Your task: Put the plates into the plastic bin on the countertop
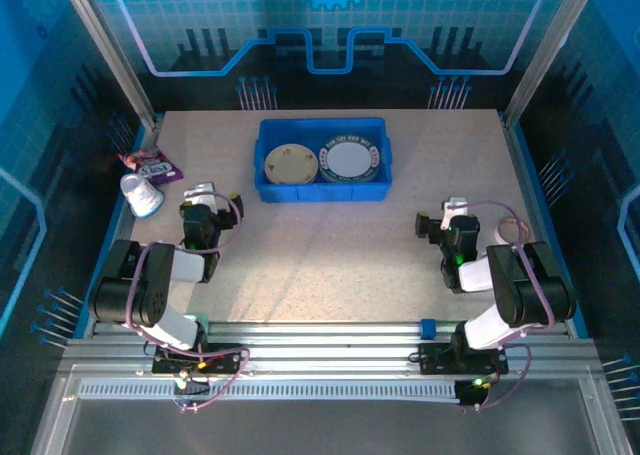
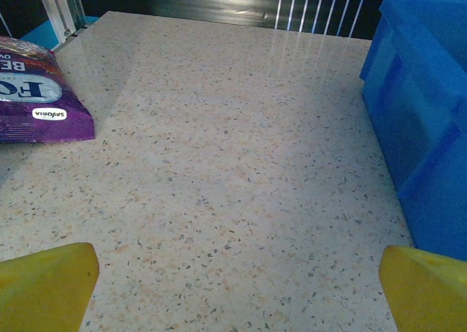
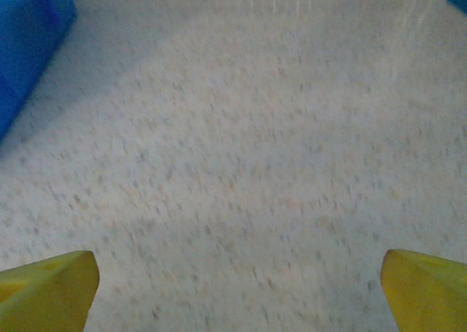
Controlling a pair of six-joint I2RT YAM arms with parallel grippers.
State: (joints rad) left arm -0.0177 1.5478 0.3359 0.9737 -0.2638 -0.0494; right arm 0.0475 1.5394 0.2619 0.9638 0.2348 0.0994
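Two wide open, empty: left pincer (image 2: 237, 284), right pincer (image 3: 237, 284), over countertop (image 2: 219, 128).

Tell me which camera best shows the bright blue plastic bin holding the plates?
The top external view: the whole rectangular bright blue plastic bin is seen from above, with a cream round plate and a white dark-rimmed plate inside. The left wrist view catches one side wall; the right wrist view a blurred blue corner.

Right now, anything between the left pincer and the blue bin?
Nothing visible. Bare countertop runs from the open left pincer to the bin. The purple packet and white cup lie off to the left, outside that line. A cream plate and a dark-rimmed plate sit inside.
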